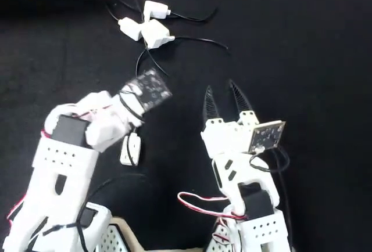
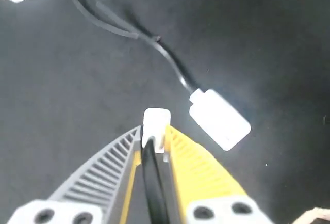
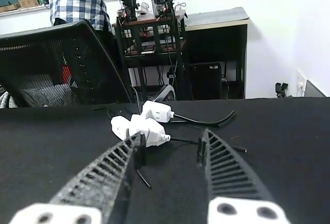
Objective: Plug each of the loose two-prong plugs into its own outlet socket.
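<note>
My left gripper (image 2: 154, 133) is shut on a small white plug (image 2: 155, 122), whose black cable runs back between the grey and yellow fingers. Close beside it a white outlet socket lies flat on the black table with its own black cable; in the high view this socket (image 1: 131, 149) sits just under the left arm (image 1: 99, 124). A cluster of white outlet sockets and plugs (image 1: 148, 25) lies at the far side of the table (image 3: 144, 126). My right gripper (image 1: 222, 98) (image 3: 167, 144) stands open above the table's middle, pointing at that cluster, nothing between its fingers.
Black cables (image 1: 195, 40) curl around the white cluster. The black table (image 1: 302, 60) has bare room to the right. Beyond the far edge stand a mesh chair (image 3: 56, 64) and a desk (image 3: 216, 22).
</note>
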You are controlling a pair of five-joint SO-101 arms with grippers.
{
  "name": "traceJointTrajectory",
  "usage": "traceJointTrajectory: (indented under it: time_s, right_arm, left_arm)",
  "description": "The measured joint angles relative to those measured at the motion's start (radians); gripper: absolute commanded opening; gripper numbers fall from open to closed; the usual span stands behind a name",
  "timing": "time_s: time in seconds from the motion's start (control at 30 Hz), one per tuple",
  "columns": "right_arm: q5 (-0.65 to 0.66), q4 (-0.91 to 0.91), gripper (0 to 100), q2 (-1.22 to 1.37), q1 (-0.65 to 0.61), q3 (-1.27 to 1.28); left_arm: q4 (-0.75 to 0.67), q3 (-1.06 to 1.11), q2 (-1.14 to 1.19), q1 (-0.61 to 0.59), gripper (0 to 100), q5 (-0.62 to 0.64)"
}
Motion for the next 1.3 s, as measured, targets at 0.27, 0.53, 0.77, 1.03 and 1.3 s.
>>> traceJointTrajectory:
  time_s: [0.27,0.53,0.77,1.03,1.3]
  right_arm:
    - [0.012,0.002,17.9,0.000,0.000,0.000]
    - [0.100,0.002,17.8,0.000,0.006,0.000]
    - [0.101,0.063,17.7,0.000,-0.077,0.000]
    - [0.163,0.146,17.8,0.000,-0.304,0.000]
    - [0.216,0.221,17.7,0.000,-0.566,0.000]
  left_arm:
    - [-0.021,0.000,-0.031,-0.015,3,0.207]
    - [-0.086,0.000,-0.318,0.241,3,0.381]
    - [-0.008,0.005,-0.404,0.012,3,0.497]
    - [0.052,0.146,-0.414,-0.371,3,0.473]
    - [0.011,0.377,-0.414,-0.543,3,0.466]
